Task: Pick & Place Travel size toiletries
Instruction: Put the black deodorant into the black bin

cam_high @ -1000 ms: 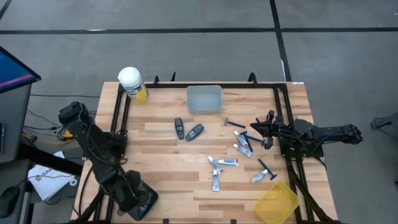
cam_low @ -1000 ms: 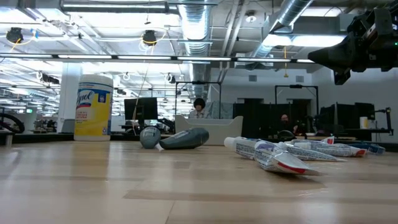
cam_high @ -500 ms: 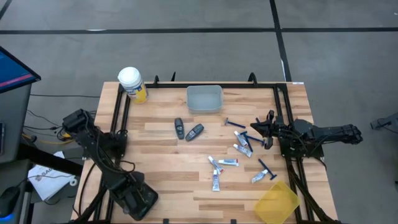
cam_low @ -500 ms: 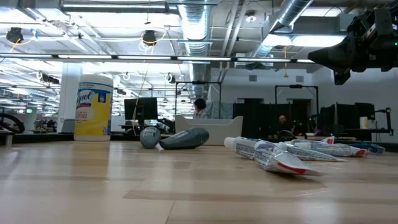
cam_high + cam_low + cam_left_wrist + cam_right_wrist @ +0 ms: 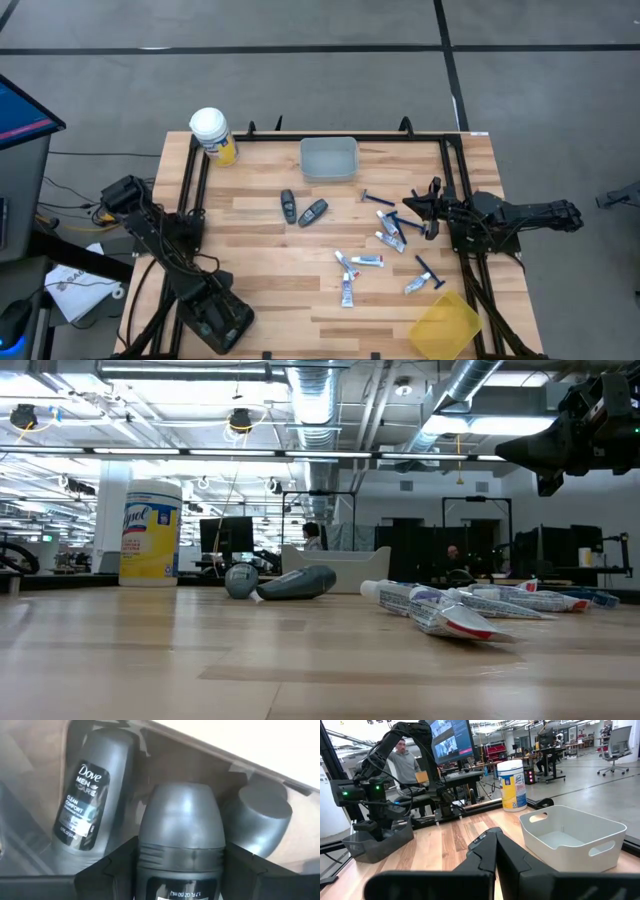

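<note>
High view: the left arm is seen at the near left corner of the table (image 5: 270, 250). The right arm is seen at the right edge.
Left gripper: the left gripper (image 5: 181, 870) is held down inside a dark bin (image 5: 238, 322).
Left fingers: they are pressed on both sides of a grey bottle (image 5: 180, 830), so it looks clamped.
In the bin: two more grey bottles like it are seen lying just beside the clamped one.
Right gripper: the right gripper (image 5: 418, 208) is held up over the right part of the table. Its fingers are shut together and nothing is held.
Things left on the table: white tubes (image 5: 390, 237), blue razors (image 5: 378, 198) and two grey pods (image 5: 300, 209) are spread out flat.
Which arm is nearer: the tubes and razors are close by the right gripper. They are far from the left one.
Which way: the closest tube lies a bit lower than the shut fingers and towards the near edge of the table. Its long side is slanted across the boards.
Next move, a guess: the right fingers would need to be opened, lowered and turned across that long side.
White bin (image 5: 329, 158): it is placed at the far edge, well apart from the tubes.
Changed from a second ago: the left arm has been folded lower, and its gripper has been shifted a little along the dark bin. The right arm has not been moved.
</note>
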